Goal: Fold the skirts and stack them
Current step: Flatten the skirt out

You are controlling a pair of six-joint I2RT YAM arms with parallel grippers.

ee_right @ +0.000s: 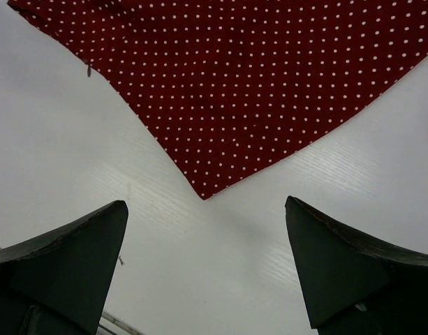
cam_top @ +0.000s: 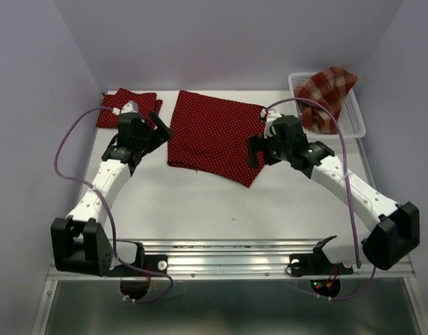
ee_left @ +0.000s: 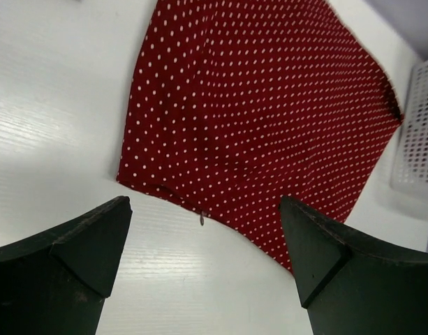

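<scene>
Now I am watching the white table (cam_top: 200,209), where the dark red, white-dotted cloth skirt (cam_top: 214,132) is lying spread flat, nearly square, showing no long axis I can pick out. The left gripper (cam_top: 159,130) is hovering just beside its left edge, the right gripper (cam_top: 254,152) just beside its near right corner, neither clearly nearer. Both are gaping wide, holding nothing and touching no cloth.

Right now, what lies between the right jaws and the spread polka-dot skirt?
Only bare white table, in the right wrist view; the polka-dot skirt lies beyond the open jaws.
</scene>
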